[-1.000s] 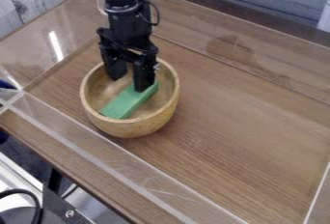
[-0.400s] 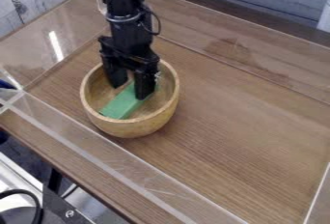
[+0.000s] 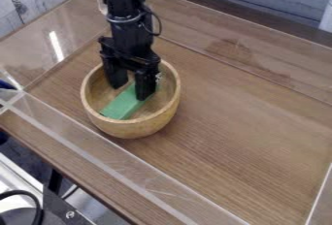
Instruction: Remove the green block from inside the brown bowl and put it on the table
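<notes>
The green block (image 3: 122, 107) lies slanted inside the brown bowl (image 3: 158, 117), which sits on the table (image 3: 240, 122) left of centre. My black gripper (image 3: 132, 86) reaches down into the bowl from above, open, with its fingers straddling the upper end of the block. That end of the block is hidden behind the fingers. I cannot tell whether the fingers touch it.
Clear acrylic walls (image 3: 91, 144) run along the table's front and left edges, with another along the back. Bare wood-grain surface stretches to the right of the bowl. The arm (image 3: 123, 6) rises straight up from the bowl.
The gripper has sunk a little deeper into the bowl over the block during the first half second. Since then nothing has moved.
</notes>
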Controlling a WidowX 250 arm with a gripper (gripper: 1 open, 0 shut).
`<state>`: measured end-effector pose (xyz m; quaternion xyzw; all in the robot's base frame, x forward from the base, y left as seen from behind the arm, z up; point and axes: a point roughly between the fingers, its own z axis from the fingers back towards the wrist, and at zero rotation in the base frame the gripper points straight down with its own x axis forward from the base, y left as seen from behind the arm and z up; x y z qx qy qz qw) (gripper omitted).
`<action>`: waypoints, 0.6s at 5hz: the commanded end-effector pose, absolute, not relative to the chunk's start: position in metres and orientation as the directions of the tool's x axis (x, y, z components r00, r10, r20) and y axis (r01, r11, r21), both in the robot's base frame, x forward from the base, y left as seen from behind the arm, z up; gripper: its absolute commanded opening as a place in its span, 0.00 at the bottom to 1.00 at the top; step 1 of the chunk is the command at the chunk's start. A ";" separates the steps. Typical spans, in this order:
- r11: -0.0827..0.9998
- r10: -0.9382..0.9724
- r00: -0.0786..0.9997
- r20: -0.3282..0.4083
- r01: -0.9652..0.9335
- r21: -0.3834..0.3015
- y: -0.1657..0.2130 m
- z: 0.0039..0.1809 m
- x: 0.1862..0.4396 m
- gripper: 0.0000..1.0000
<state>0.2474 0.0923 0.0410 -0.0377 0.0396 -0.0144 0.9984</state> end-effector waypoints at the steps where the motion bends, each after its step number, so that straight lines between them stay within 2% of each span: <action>1: 0.998 -0.033 0.998 -0.045 0.030 -0.057 0.095 0.051 0.254 1.00; 3: 0.998 -0.024 0.999 -0.044 0.022 -0.057 0.094 0.053 0.254 1.00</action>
